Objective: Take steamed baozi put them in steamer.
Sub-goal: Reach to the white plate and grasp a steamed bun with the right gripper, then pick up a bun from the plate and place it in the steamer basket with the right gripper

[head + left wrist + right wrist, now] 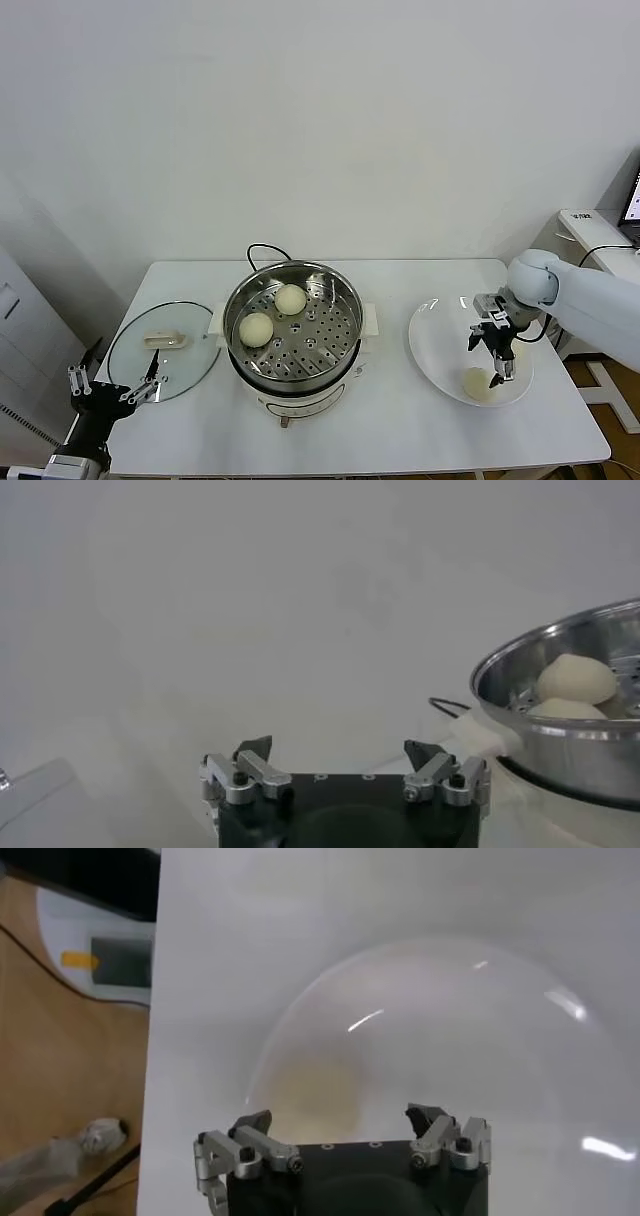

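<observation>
The steamer (292,332) stands mid-table, a shiny steel pot with a perforated tray. Two cream-white baozi lie in it, one farther back (290,298) and one nearer on the left (256,328). The left wrist view also shows the steamer (570,742) and a baozi (575,678) inside. Another baozi (478,381) rests on the white plate (435,332) at the right. My right gripper (492,360) hovers open just above that plate, beside this baozi. In the right wrist view, the baozi (310,1088) sits ahead of the open right gripper (345,1120). Raised at the table's front left corner, my left gripper (110,390) is parked open and empty (338,750).
A round glass lid (165,352) with a white handle lies flat left of the steamer. A black cord (262,250) runs behind the pot. Beyond the table's right edge stands a white side desk (590,235).
</observation>
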`<state>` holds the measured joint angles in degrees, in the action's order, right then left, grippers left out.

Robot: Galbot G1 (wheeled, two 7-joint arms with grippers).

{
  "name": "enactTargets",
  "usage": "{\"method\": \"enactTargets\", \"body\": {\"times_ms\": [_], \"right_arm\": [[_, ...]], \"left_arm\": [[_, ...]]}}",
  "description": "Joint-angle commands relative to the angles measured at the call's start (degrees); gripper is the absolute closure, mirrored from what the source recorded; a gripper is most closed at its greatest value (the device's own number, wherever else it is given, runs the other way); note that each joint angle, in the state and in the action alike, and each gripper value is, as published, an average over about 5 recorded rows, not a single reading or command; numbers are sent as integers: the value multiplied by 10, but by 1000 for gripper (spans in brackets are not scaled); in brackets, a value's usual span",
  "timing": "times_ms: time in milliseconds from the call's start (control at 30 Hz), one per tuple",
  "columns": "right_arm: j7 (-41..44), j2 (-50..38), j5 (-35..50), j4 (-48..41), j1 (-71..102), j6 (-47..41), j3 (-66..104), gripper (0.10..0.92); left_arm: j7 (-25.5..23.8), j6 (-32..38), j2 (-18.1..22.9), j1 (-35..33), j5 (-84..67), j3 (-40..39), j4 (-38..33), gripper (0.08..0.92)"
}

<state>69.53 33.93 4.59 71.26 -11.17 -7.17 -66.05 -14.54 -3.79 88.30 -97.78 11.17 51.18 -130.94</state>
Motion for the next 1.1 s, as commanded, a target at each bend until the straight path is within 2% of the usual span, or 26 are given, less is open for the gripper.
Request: {"method": "enactTargets", "body": {"times_ms": [33,167,267,533,733,933,1100], "right_arm": [[-5,-2,-34,-9,54,10,30,203],[-19,6,-29,-13,61,11,36,205],[-25,11,-30,-13,62,11,36,242],[-22,12,-26,-8,34,10,15,469],[-12,30,19,-8,-105,23,-60,604],[0,112,85,-19,-265,63,-84,618],[0,181,136,22,-365,104,-101,618]], "left_arm": [[0,1,1,-2,2,2,1,177],[0,2,2,-2,2,2,2,177],[0,3,2,-2,2,1,2,177],[0,2,0,-1,0,3,1,177],[0,2,-2,0,-3,6,-1,177],[0,3,2,2,-4,6,-1,177],[0,3,6,5,-3,4,-6,177]]}}
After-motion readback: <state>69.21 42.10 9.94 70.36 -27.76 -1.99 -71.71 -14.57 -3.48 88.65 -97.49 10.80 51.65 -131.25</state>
